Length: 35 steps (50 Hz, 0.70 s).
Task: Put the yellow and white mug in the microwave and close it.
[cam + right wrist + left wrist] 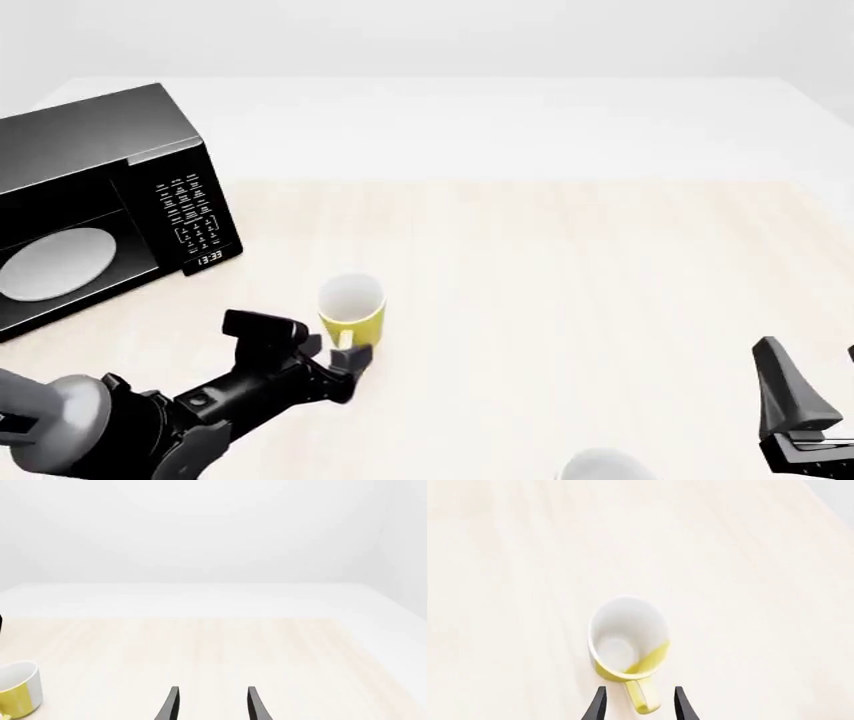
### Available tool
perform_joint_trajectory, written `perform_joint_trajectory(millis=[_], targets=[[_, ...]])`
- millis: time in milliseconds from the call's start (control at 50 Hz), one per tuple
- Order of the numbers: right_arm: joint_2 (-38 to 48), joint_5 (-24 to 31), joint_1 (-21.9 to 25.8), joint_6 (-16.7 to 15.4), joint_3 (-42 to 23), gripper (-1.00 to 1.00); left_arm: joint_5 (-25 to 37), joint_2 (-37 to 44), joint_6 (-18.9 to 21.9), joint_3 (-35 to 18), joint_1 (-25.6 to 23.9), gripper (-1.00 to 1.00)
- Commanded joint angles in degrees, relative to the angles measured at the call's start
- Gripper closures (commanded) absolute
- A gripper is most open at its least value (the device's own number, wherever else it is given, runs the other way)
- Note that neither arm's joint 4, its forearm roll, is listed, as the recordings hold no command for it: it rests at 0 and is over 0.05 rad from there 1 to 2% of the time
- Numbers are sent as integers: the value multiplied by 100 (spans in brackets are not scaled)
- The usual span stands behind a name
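The yellow and white mug stands upright on the light wood table, right of the microwave. In the left wrist view the mug shows its white inside, and its yellow handle points toward my left gripper. That gripper is open, with one fingertip on each side of the handle and a gap to each. In the front view the left gripper sits just in front of the mug. My right gripper is open and empty at the near right. The mug also shows in the right wrist view.
The microwave's white turntable plate shows at its front; I cannot tell whether the door is open. A plain white rounded vessel sits at the near edge, left of the right gripper. The keypad faces the mug.
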Motion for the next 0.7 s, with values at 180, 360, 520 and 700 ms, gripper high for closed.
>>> perform_joint_trajectory(millis=[180,360,520,700], targets=[[-11,3,-1,0,6,-100,-195,616,-240,-154,-53,-100],[-10,3,-2,0,6,-100,-202,526,-361,-80,-126,100],[-11,3,-2,0,6,-100,-212,368,-376,78,-101,100],[-11,3,-2,0,6,-100,-131,21,-323,238,19,100]])
